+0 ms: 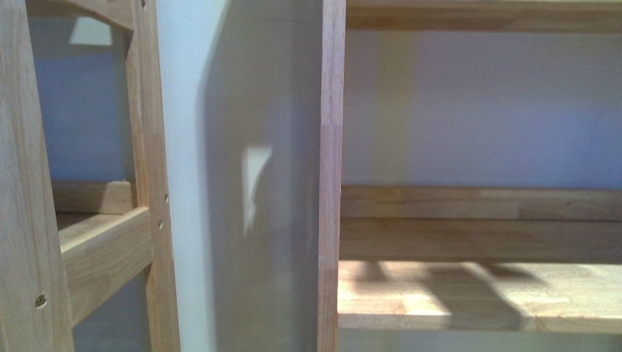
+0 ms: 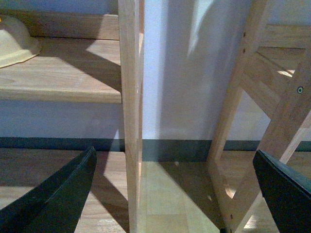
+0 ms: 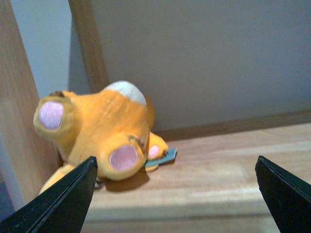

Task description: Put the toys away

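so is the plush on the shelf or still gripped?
On the shelf: the plush toy lies on the wooden shelf board, apart from the open right gripper.

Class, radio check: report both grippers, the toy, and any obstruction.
Left gripper open, empty. Right gripper open, empty. Orange-yellow plush animal lying on wooden shelf, against upright post. Nothing blocking.

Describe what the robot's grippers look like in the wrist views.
Only fingers show. The left gripper has two matte black, wedge-shaped fingers tapering to blunt tips. The right gripper's fingers look the same. No cables or markings are visible; the arms are out of view.
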